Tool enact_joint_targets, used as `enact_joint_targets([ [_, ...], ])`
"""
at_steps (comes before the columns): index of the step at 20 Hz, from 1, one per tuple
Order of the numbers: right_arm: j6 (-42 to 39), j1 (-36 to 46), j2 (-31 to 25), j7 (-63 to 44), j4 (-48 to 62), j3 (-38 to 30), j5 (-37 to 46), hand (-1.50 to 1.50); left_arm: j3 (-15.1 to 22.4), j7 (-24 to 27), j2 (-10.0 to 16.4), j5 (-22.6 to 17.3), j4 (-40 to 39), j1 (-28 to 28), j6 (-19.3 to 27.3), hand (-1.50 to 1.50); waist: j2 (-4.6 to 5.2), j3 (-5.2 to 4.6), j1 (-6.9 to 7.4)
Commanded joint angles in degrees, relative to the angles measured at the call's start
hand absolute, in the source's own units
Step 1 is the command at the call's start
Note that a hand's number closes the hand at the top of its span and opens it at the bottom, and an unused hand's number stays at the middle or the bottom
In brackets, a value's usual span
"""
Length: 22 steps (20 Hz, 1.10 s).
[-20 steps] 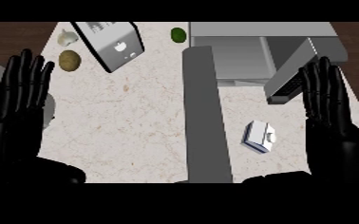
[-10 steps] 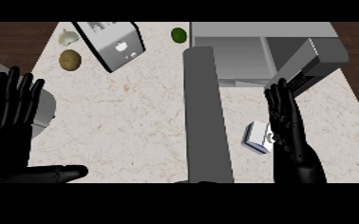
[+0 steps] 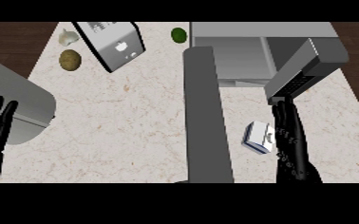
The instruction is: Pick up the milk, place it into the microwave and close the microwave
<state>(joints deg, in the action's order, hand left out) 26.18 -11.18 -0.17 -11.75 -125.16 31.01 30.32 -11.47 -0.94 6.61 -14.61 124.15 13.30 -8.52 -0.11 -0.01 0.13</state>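
Note:
The milk, a small white and blue carton, sits on the counter right of the microwave's open door, a long grey slab reaching toward me. The microwave stands at the back right with its cavity showing and a dark keypad panel on its right. My right hand is open, seen edge-on with straight fingers pointing away from me, close beside the carton's right side; whether they touch I cannot tell. My left hand shows only as straight fingers at the left edge, far from the milk.
A grey slanted appliance stands at the back left, with a potato and a garlic bulb to its left. A green fruit lies by the microwave's back left corner. A grey rounded vessel sits at the left edge.
My right hand has come inward and lower, from beside the keypad panel to right beside the milk. My left hand has slid outward until only its fingers show at the left edge.

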Motion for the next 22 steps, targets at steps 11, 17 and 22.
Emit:
enact_joint_targets([
  [11, 4.3, -2.9, 0.0, 18.1, 17.8, -8.1, -13.0, -1.50, -4.9, 0.7, -1.7, -4.8, 5.3, 8.3, -6.6, -1.50, 0.06, 0.04, 0.16],
  [17, 3.1, -2.4, -1.1, 22.6, 24.4, -15.5, -19.5, -1.50, -11.3, -0.4, 1.2, -11.8, 4.9, 9.5, -10.1, -1.50, 0.07, 0.04, 0.31],
  [22, -0.1, -4.5, -3.6, 28.8, 27.2, -21.1, -26.0, -1.50, -10.8, 1.0, -1.4, -9.9, 5.8, 10.9, -11.7, -1.50, 0.05, 0.04, 0.06],
])
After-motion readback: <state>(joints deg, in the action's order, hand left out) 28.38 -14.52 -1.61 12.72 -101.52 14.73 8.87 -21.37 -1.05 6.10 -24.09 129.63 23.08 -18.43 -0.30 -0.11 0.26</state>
